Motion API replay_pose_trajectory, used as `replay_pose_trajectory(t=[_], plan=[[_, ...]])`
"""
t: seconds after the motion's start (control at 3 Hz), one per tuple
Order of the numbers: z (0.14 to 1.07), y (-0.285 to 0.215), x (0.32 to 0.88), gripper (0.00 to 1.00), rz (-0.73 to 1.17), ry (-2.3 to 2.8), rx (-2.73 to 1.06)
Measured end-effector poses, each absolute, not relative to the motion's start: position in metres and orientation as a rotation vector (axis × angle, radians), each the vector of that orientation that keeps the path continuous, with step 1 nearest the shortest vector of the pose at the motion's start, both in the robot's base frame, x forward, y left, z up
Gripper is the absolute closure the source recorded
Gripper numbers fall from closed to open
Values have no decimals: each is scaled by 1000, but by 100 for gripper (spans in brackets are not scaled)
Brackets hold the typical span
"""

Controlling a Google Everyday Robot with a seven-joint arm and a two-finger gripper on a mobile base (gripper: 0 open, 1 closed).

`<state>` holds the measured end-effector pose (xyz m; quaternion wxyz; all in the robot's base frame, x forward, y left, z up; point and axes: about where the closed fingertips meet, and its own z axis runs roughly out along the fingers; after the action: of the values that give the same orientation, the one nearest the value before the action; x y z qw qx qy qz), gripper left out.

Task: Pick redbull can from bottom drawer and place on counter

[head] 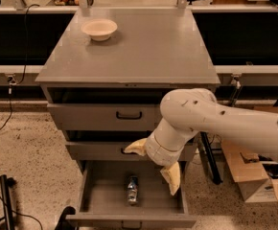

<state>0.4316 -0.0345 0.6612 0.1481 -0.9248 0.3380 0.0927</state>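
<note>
The redbull can (132, 189) lies on its side in the middle of the open bottom drawer (100, 210), which is pulled out toward me. My gripper (154, 166) hangs open above the drawer, just right of and above the can, with one cream finger (135, 146) to the left and the other finger (172, 177) pointing down to the right. It holds nothing. The white arm reaches in from the right. The grey counter (144, 47) tops the cabinet above.
A cream bowl (99, 29) sits at the counter's back left. Two shallower drawers (105, 116) above the bottom one are slightly open. A cardboard box (256, 176) stands on the floor at the right. A pale shelf with metal posts (129, 6) runs behind the cabinet.
</note>
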Motion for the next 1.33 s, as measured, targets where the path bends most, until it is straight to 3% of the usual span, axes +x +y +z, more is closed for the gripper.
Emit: replay_pose_trajectory(t=[0.33, 1.33], plan=[[598, -7, 432, 0, 292, 814, -2696], [581, 5, 445, 0, 231, 793, -2675]])
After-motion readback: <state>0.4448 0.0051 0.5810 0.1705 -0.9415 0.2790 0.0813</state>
